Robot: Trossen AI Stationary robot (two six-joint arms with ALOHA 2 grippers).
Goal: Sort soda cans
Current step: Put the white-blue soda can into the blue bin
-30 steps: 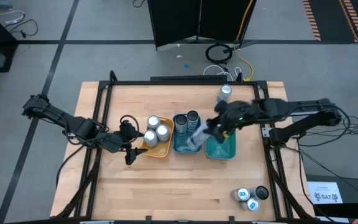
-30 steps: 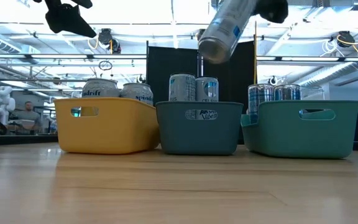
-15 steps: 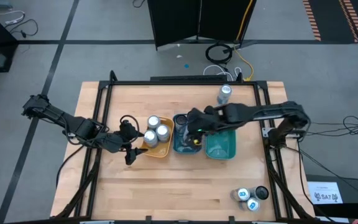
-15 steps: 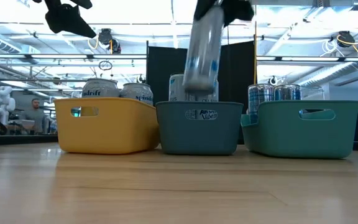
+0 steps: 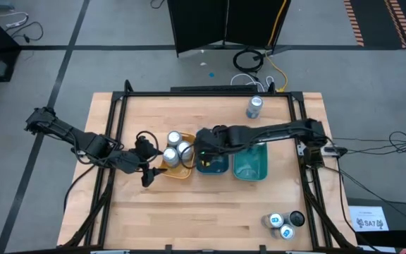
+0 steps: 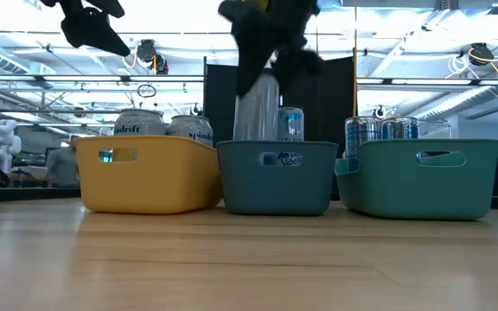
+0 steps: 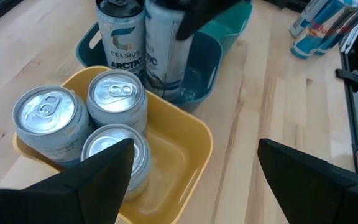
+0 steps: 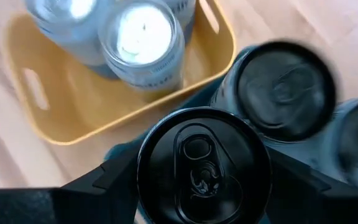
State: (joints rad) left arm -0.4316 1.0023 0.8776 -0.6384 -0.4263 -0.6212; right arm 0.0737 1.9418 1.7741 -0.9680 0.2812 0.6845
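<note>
The right gripper (image 5: pixel 204 144) is holding a black-topped can (image 8: pixel 204 165) over the middle teal tray (image 6: pixel 275 177); the left gripper (image 5: pixel 149 164), beside it, is gaping wide.

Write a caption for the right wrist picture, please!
Right gripper lowers a black-topped can into the blue tray, beside the yellow tray.

Three trays (image 5: pixel 258 171) sit side by side mid-table, cans (image 5: pixel 177 145) inside; one can (image 5: pixel 254 107) stands behind, three (image 5: pixel 283 224) at the front right corner.

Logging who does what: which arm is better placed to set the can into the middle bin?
Right: its end effector holds the can over the middle bin; the left end effector waits by the yellow bin.
</note>
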